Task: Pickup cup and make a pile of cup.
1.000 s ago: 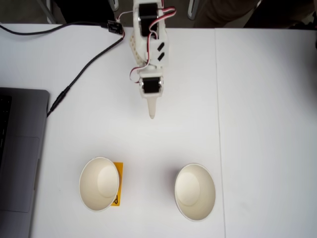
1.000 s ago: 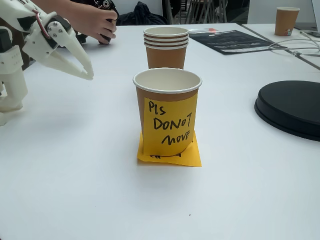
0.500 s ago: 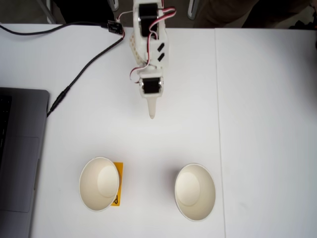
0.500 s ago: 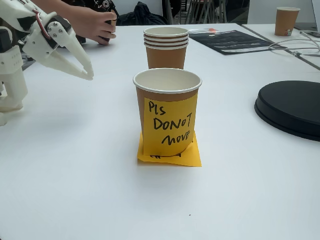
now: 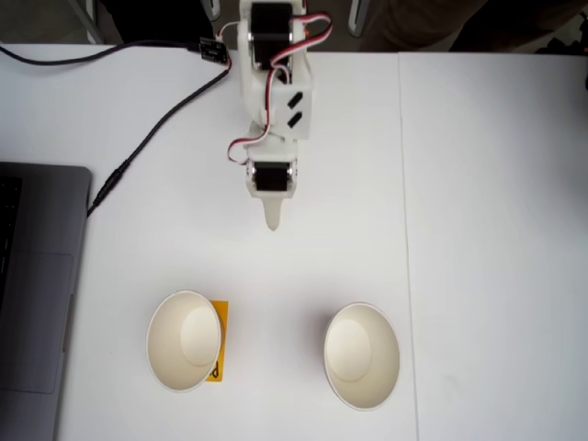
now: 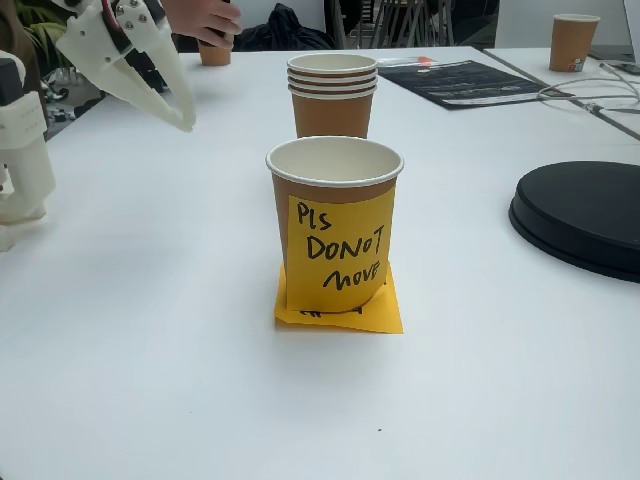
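Observation:
In both fixed views, a lone paper cup (image 5: 184, 341) (image 6: 335, 215) stands upright on an orange sticky note (image 5: 219, 340) (image 6: 340, 312). Its wall carries a yellow note reading "PLS DO NOT MOVE". The pile of cup (image 5: 361, 356) (image 6: 332, 95) stands upright beyond it in the side-on fixed view, showing several stacked rims. My gripper (image 5: 272, 220) (image 6: 186, 122) hangs above the table, well short of both, tips together and holding nothing.
A grey laptop (image 5: 37, 285) lies at the left edge, with a black cable (image 5: 147, 138) running past it. A black round disc (image 6: 580, 215) sits on the right. A person's hand (image 6: 205, 18) rests on another cup at the back left. A further cup (image 6: 573, 40) stands far right.
The gripper has lifted higher in the side-on view and shifted slightly left and toward the cups from above. The hand at the back has moved off a dark object onto a cup.

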### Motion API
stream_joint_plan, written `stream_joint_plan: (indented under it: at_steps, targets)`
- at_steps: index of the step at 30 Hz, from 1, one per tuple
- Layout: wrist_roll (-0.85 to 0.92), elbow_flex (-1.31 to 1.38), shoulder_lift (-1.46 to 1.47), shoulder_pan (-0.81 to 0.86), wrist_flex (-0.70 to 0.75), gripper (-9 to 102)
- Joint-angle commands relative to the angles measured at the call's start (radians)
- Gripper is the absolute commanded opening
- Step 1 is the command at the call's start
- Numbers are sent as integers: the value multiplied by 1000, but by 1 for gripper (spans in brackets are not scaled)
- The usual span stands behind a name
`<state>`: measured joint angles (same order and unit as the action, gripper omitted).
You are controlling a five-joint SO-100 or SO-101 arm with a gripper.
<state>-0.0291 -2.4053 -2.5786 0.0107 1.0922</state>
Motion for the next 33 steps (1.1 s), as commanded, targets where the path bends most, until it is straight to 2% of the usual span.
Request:
stream_joint_plan:
  at_steps: [1, 17, 33]
  targets:
    - [8, 244, 117, 34, -26, -6]
    - [9, 715, 425, 152, -14, -5]
    - [9, 808, 558, 304, -12, 27]
